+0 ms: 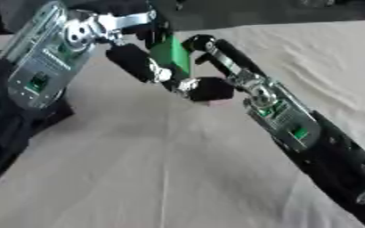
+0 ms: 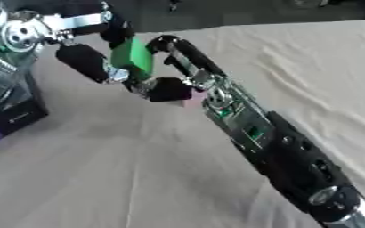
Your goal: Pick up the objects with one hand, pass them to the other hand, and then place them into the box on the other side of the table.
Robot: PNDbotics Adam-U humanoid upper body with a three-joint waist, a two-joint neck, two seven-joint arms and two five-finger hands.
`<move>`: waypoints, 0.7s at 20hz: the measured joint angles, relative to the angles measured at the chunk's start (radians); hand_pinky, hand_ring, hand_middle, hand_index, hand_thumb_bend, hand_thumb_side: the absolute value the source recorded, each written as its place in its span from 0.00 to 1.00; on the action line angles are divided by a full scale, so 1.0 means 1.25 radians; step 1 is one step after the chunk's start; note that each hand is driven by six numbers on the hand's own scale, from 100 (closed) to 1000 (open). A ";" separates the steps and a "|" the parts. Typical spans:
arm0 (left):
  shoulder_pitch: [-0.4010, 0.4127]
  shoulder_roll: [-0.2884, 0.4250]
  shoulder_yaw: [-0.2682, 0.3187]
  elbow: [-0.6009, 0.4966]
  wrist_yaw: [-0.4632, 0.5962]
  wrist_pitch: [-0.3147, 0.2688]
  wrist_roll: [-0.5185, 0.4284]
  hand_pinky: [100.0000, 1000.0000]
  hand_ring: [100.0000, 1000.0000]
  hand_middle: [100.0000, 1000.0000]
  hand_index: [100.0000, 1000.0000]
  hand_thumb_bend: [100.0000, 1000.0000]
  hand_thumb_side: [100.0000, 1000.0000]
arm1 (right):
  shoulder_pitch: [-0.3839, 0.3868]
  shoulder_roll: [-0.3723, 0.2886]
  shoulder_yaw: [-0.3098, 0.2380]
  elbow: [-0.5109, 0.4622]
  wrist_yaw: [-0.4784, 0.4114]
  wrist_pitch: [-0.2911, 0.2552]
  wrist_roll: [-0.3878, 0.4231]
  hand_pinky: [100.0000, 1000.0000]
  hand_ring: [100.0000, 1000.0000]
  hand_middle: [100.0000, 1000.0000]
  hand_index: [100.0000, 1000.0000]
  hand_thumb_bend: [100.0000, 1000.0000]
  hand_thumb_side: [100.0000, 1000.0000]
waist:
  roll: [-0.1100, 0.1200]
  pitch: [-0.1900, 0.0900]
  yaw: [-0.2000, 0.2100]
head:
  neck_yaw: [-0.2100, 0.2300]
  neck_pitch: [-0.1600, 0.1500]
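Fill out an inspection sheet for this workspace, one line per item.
Surface: table under wrinkled beige cloth.
Job's things: green block held above the table between both hands; small pink object on the cloth beneath the right hand.
Clutter: nothing seen.
Hands: left hand holding the green block, right hand open beside it, mid-handover.
Cables: nothing seen.
Surroundings: dark box-like shape at the left edge; dark background beyond the table.

A wrinkled beige cloth (image 1: 178, 178) covers the table.
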 measured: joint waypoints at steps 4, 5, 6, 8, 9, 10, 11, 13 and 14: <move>0.008 0.033 0.028 0.001 -0.011 0.010 0.021 0.72 0.55 0.32 0.28 0.08 0.00 | 0.002 -0.007 -0.003 0.001 0.019 -0.010 0.020 0.76 0.88 0.77 0.87 0.34 0.69 | 0.000 0.000 0.000 | 0.000 0.000; 0.010 0.037 0.034 0.001 -0.012 0.014 0.029 0.72 0.55 0.32 0.28 0.08 0.00 | 0.003 -0.008 -0.003 0.000 0.021 -0.011 0.024 0.76 0.88 0.77 0.87 0.34 0.69 | 0.000 0.000 0.000 | 0.001 0.000; 0.013 0.041 0.040 0.001 -0.012 0.018 0.036 0.72 0.55 0.32 0.27 0.08 0.00 | 0.003 -0.009 -0.004 -0.001 0.023 -0.013 0.026 0.76 0.88 0.77 0.87 0.35 0.68 | 0.000 0.000 0.000 | 0.001 0.000; 0.015 0.047 0.049 0.001 -0.012 0.024 0.048 0.72 0.54 0.32 0.27 0.08 0.00 | 0.003 -0.012 -0.004 -0.005 0.023 -0.015 0.029 0.75 0.87 0.75 0.87 0.35 0.63 | 0.000 0.000 0.000 | 0.001 0.000; 0.016 0.048 0.052 0.001 -0.012 0.026 0.053 0.72 0.54 0.32 0.27 0.08 0.00 | 0.003 -0.013 -0.004 -0.008 0.023 -0.015 0.029 0.75 0.87 0.75 0.87 0.36 0.62 | 0.000 0.000 0.000 | 0.001 0.000; 0.018 0.048 0.053 0.001 -0.012 0.028 0.057 0.72 0.54 0.32 0.27 0.08 0.00 | 0.003 -0.014 -0.006 -0.009 0.023 -0.016 0.029 0.75 0.87 0.75 0.87 0.36 0.57 | 0.000 0.000 0.000 | 0.001 0.000; 0.020 0.048 0.055 0.001 -0.011 0.029 0.061 0.72 0.54 0.32 0.27 0.07 0.00 | 0.003 -0.014 -0.007 -0.011 0.023 -0.016 0.029 0.75 0.86 0.75 0.86 0.36 0.55 | 0.000 0.000 0.000 | 0.001 0.000; 0.022 0.049 0.060 0.001 -0.009 0.032 0.069 0.71 0.54 0.31 0.26 0.06 0.00 | 0.003 -0.014 -0.008 -0.013 0.023 -0.017 0.029 0.75 0.86 0.75 0.86 0.35 0.54 | 0.000 0.000 0.000 | 0.001 0.000; 0.023 0.051 0.063 0.001 -0.007 0.034 0.075 0.71 0.54 0.31 0.26 0.05 0.00 | 0.003 -0.014 -0.008 -0.014 0.023 -0.018 0.031 0.75 0.86 0.75 0.86 0.35 0.54 | 0.000 0.000 0.000 | 0.002 0.000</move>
